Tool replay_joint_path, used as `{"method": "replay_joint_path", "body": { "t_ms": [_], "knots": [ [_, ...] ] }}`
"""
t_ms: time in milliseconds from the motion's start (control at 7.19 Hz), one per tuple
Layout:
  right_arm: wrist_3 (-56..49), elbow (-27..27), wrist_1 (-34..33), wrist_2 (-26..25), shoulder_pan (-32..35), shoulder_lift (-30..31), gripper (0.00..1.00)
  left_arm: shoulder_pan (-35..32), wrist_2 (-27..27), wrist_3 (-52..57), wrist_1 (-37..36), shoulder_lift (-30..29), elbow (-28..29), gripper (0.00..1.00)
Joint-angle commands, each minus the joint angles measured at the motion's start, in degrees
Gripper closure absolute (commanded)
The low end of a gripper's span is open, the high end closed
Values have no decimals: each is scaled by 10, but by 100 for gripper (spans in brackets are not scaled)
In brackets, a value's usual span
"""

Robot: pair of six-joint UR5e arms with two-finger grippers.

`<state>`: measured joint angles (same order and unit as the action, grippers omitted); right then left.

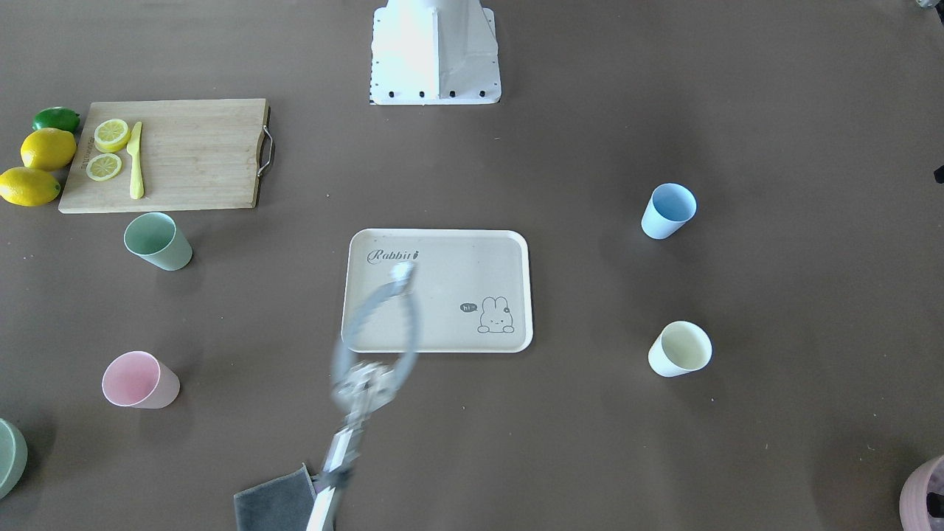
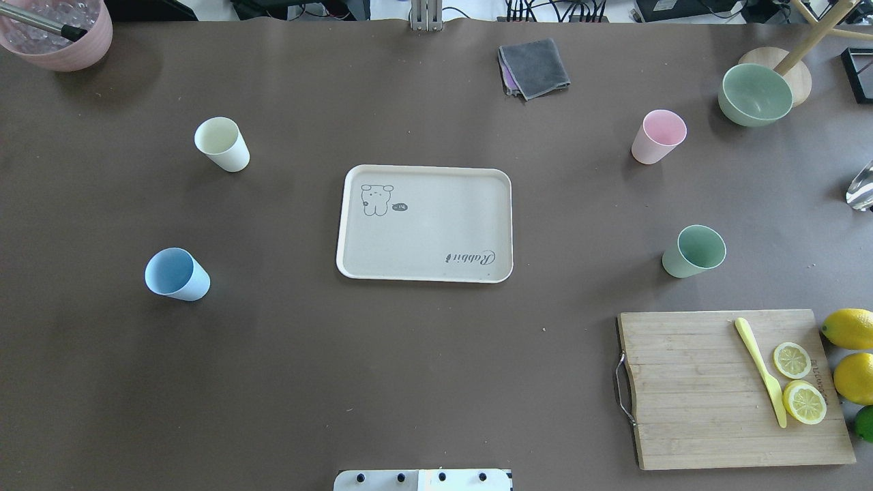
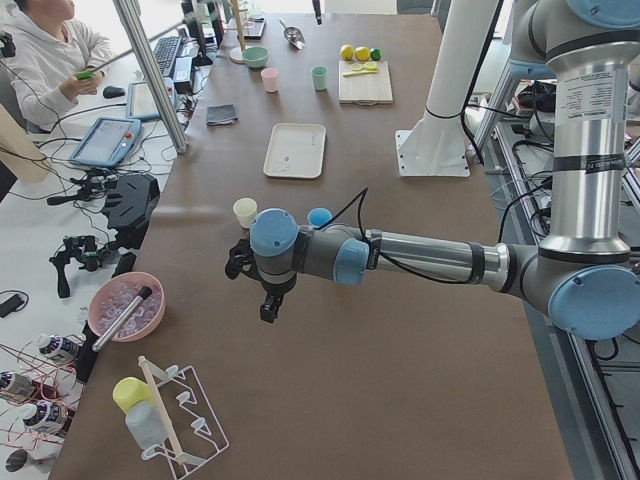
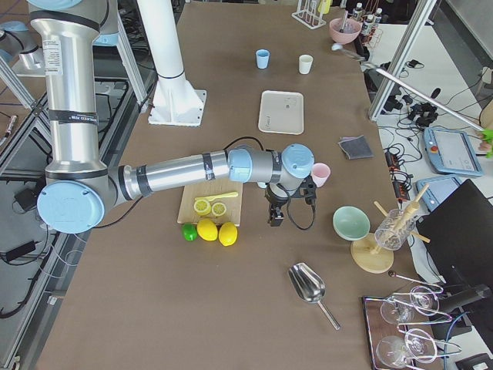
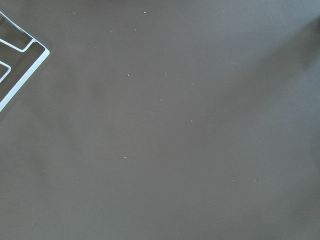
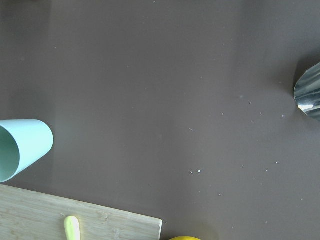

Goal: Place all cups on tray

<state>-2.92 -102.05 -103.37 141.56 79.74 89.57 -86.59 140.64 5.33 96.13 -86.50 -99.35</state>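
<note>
The beige "Rabbit" tray (image 2: 423, 225) lies empty at the table's middle; it also shows in the front view (image 1: 472, 273). Four cups stand upright on the table around it: cream-yellow (image 2: 222, 143) and light blue (image 2: 176, 274) on the left, pink (image 2: 658, 136) and sage green (image 2: 694, 251) on the right. My left gripper (image 3: 266, 308) hangs over bare table beyond the blue and cream cups. My right gripper (image 4: 275, 218) hangs near the green cup. Both are open. The green cup (image 6: 22, 147) shows at the right wrist view's left edge.
A wooden cutting board (image 2: 723, 389) with lemon slices and a yellow knife lies near right, with lemons (image 2: 849, 327) beside it. A green bowl (image 2: 756, 93), a grey cloth (image 2: 535, 67) and a pink pot (image 2: 65, 31) stand at the far side. A metal scoop (image 4: 308, 285) lies at the right end.
</note>
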Motion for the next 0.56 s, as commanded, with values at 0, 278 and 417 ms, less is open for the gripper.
{"method": "replay_joint_path", "body": {
  "t_ms": [0,278,417],
  "knots": [
    [-1,-2,3,0,0,0,0,-1,1,-2,0,2,1,2],
    [-1,-5,4,0,1,-1,0,0,-5,-2,-1,-5,-2,2],
    [0,-3,20,1,1,2,0,-1,-5,-2,0,-3,-2,2]
  ]
}}
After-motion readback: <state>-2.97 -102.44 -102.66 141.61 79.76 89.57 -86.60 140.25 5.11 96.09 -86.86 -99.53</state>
